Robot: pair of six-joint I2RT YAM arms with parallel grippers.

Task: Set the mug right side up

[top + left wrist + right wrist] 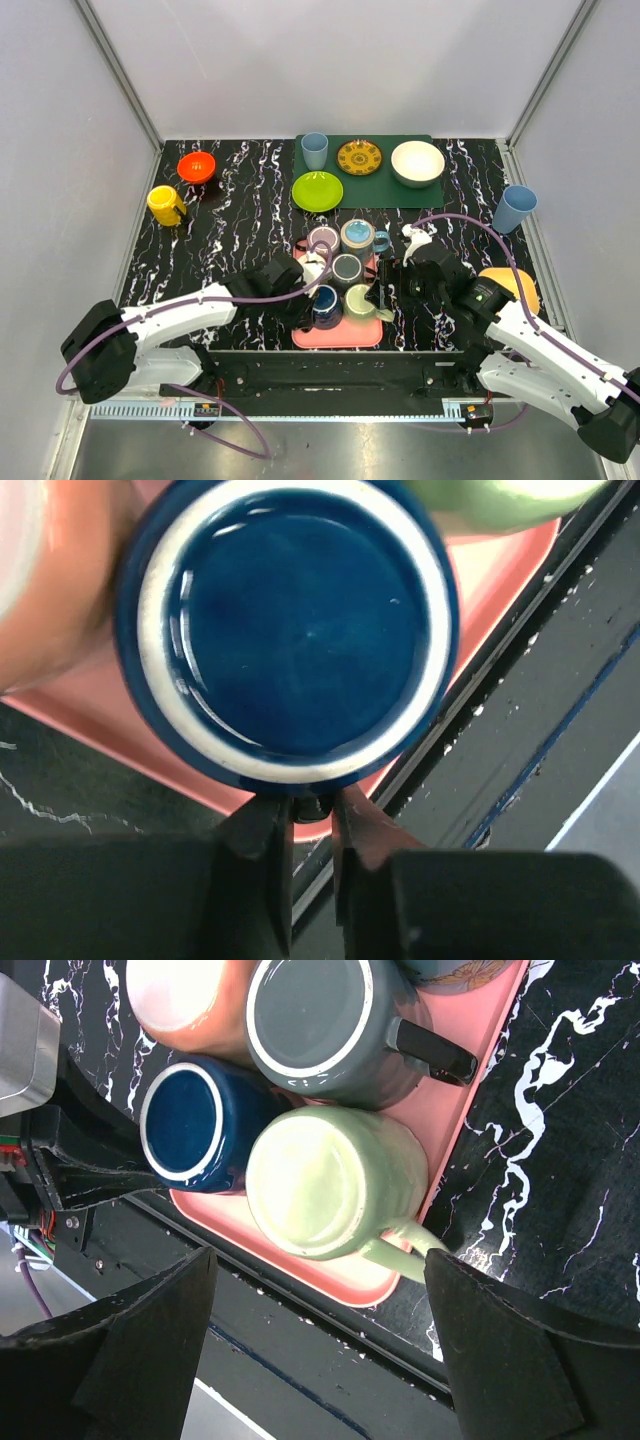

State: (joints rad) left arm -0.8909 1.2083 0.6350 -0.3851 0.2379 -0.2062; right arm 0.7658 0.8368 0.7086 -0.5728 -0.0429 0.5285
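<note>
A dark blue mug (300,630) stands upside down on the pink tray (80,720), base up with a white foot ring. My left gripper (310,805) is shut on its handle at the near side. In the top view the blue mug (326,306) is at the tray's front left, with the left gripper (308,298) beside it. A light green mug (335,1180) stands upside down to its right, handle pointing right. My right gripper (318,1260) is open and empty, its fingers (150,1340) spread wide above the green mug (360,301).
A grey mug (320,1030), a pink mug (323,240) and a patterned teal mug (357,236) share the tray. A green mat (385,190) at the back holds plates, a white bowl (417,163) and a blue cup (315,150). A yellow mug (166,205), an orange bowl (196,166) and a blue cup (514,208) stand aside.
</note>
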